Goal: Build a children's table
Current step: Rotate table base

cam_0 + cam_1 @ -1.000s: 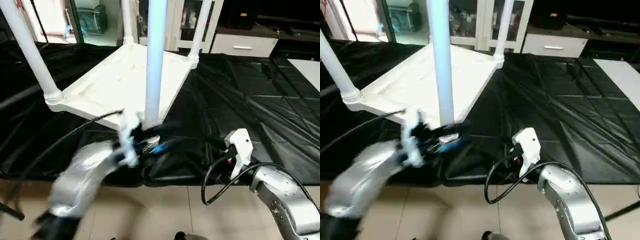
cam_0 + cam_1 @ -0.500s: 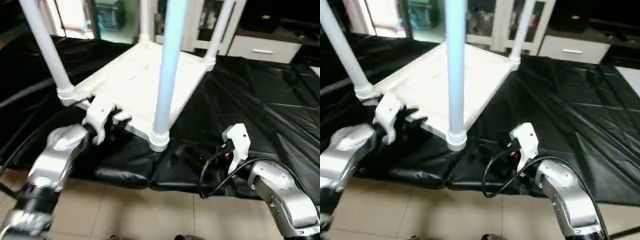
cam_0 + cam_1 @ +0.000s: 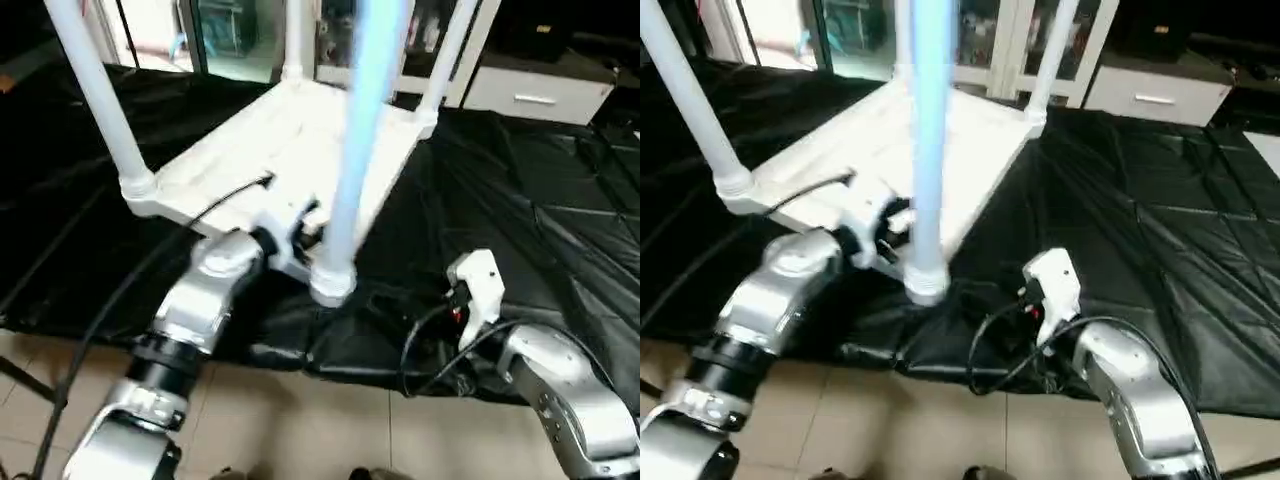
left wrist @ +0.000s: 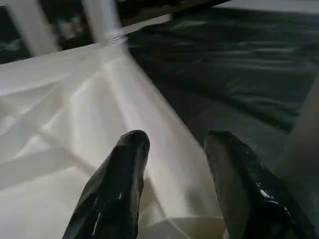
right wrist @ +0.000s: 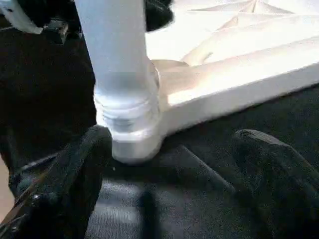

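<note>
The children's table lies upside down on the black sheet, its white top flat and all legs pointing up. The nearest leg stands in the near corner socket. My left gripper is at the near rim just left of that socket. In the left wrist view it is open, with its black fingers on either side of the raised rim. My right gripper is open wide and low over the sheet, facing the socket and not touching it.
The black-sheeted work table stretches right and back. Its front edge lies under my arms, above the tiled floor. White cabinets stand behind. A black cable hangs along my left forearm.
My left arm has swung right along the near rim, from beside the left leg to just beside the near corner leg. The right arm has held still. The camera has shifted a little.
</note>
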